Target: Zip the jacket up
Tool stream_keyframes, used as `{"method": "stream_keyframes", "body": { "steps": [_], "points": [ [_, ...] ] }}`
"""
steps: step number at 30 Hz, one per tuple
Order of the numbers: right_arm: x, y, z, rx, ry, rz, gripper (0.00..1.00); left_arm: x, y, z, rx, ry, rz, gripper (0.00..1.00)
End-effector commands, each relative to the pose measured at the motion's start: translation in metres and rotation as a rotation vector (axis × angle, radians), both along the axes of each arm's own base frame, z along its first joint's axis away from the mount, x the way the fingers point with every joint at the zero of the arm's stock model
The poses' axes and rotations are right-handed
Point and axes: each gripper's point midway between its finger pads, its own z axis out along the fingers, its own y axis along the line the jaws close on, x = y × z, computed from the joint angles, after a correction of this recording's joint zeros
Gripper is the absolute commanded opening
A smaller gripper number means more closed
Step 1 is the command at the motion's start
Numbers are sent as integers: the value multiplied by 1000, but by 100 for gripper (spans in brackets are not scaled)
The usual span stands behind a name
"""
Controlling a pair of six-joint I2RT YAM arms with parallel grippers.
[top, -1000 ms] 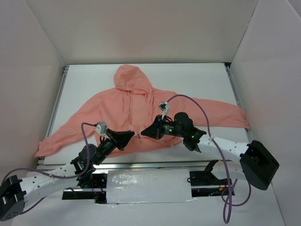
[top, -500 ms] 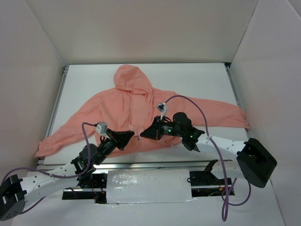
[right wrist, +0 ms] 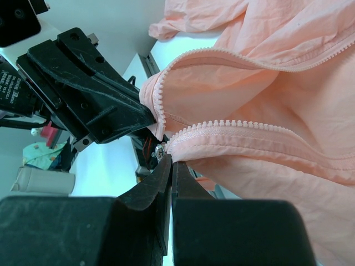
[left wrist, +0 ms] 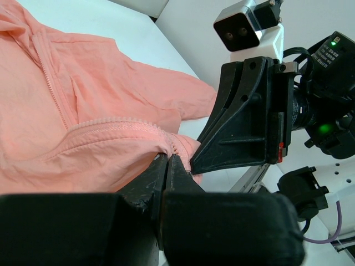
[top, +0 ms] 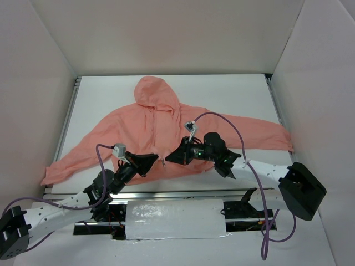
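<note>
The salmon-pink hooded jacket (top: 161, 130) lies spread on the white table, hood far, hem near, front zipper open. My left gripper (top: 157, 158) is shut on the bottom of the left zipper edge (left wrist: 173, 145) at the hem. My right gripper (top: 167, 157) is shut on the bottom of the other zipper edge (right wrist: 183, 138), right by the small metal zipper slider (right wrist: 160, 151). The two grippers nearly touch tip to tip at the hem's middle. Both hem ends are lifted off the table. The zipper teeth (right wrist: 249, 125) run open above.
White walls enclose the table (top: 100, 100) on three sides. A metal rail (top: 183, 194) runs along the near edge below the hem. The right sleeve (top: 266, 130) reaches the right wall; the left sleeve (top: 61, 166) reaches the near left corner.
The right gripper has crept slightly left toward the left gripper, holding its zipper edge. The left arm has hardly moved.
</note>
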Motion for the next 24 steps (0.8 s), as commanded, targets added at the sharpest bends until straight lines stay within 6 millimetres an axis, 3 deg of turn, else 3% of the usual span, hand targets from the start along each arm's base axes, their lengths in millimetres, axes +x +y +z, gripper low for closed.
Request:
{"method": "stream_keyframes", "body": {
  "steps": [1,24],
  "points": [
    [5,2,13,28,-38,-3,0,0,0,20,-53,-45,0,0],
    [14,3,16,11,-45,-40,0,-3,-5,17,-58,-40,-35,0]
  ]
}}
